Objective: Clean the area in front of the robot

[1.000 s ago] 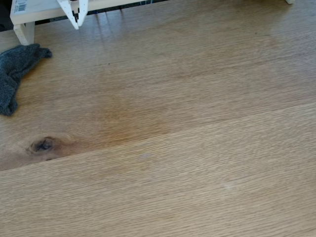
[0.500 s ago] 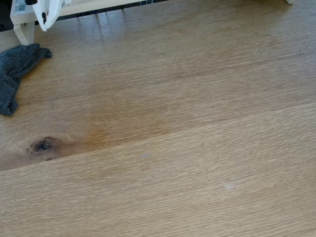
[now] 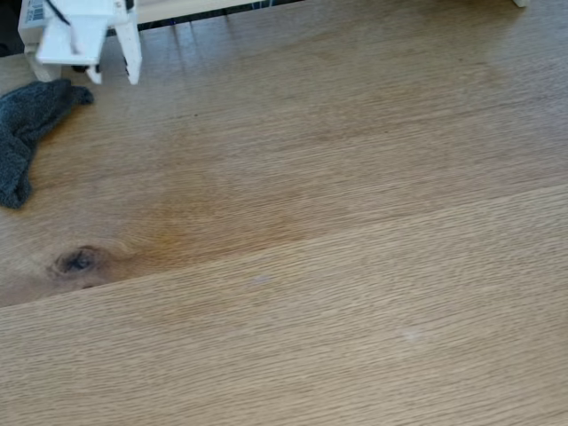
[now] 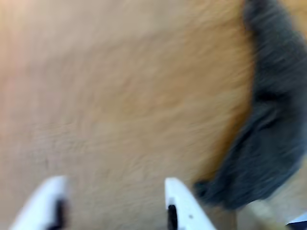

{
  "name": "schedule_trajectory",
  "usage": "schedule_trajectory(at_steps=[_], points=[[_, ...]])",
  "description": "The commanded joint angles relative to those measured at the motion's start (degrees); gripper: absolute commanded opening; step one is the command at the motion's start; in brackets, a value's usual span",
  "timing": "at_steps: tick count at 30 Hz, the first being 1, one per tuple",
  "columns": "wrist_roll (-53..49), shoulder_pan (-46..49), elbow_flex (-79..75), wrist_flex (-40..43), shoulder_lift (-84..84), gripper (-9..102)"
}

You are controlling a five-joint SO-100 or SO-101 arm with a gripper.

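Note:
The area is a broad light-oak surface [image 3: 337, 266] with a dark knot [image 3: 75, 261], a diagonal plank seam and a faint amber patch [image 3: 209, 217]. The robot's white gripper [image 3: 114, 76] hangs at the top left of the fixed view. It is open, its two fingers apart with nothing between them. A fuzzy dark grey cloth [image 3: 25, 133] lies on the wood just left of and below it. In the blurred wrist view the gripper [image 4: 112, 196] shows two white fingertips [image 4: 184, 203] over bare wood, with the cloth [image 4: 273, 129] to the right, close to the right finger.
A pale raised wooden shelf [image 3: 177, 9] with a barcode sticker [image 3: 35, 11] runs along the top edge behind the gripper, standing on a short leg [image 3: 40, 62]. The wooden surface stretches wide to the right and toward the front.
The gripper moved left along the shelf and came lower in the fixed view, toward the cloth. Its fingers, close together before, now stand spread apart. The cloth has not moved.

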Motion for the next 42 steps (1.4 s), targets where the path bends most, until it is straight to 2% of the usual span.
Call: schedule_trajectory(at_steps=[1,5,10,20,24,31,37,42], points=[[-1.5,11.4,-19.5,-5.2,-13.3,35],[-5.4,23.3,-28.6,-10.0,-25.3,38],[-13.1,33.0,-30.3,-21.4,-41.6,36],[-22.4,38.4,-30.8,-37.5,-62.1,35],[-24.8,39.1,-31.2,-40.5,-66.5,28],[-27.2,36.7,-31.3,-41.7,-68.6,0],[-19.2,32.2,-30.6,-38.4,-60.5,0],[-9.3,17.7,-31.3,-28.2,-39.6,0]])
